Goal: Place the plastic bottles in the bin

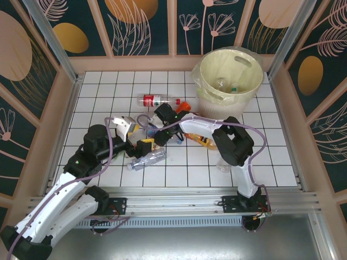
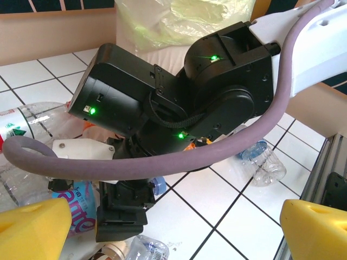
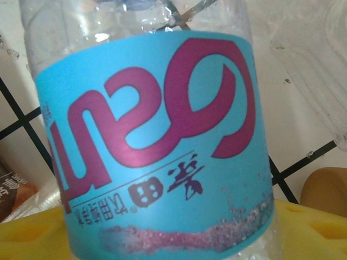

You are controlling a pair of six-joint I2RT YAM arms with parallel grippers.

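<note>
The left jaws stand wide open and hold nothing. In the left wrist view their yellow fingertips sit at 7 and 5 o'clock of the picture. Beyond them is the black wrist of the right arm, dotted with small green lights and crossed by a purple cable.

The right jaws point down into a cluster of bottles near the middle of the table. Whether they are closed on anything cannot be told. Close against them, over a yellow finger pad, is a clear blue-label bottle. Its large magenta lettering appears upside down in the right wrist view. In the left wrist view part of it looks like "ante". Beneath it are small magenta Chinese characters, too small to read.

Outward from the cluster, seen from above:
- At 6 o'clock lies a clear crushed bottle.
- At 3 o'clock, under the right arm, lies an orange bottle.
- At 12 o'clock a red-label bottle lies on its side, its writing illegible.
- At 4 o'clock another clear bottle lies beside the right arm.

The bin, pale yellow with a clear liner, stands at 1 o'clock on the white tiled table, well apart from the cluster. Inside it are two bottles, one of them a green-capped bottle.
</note>
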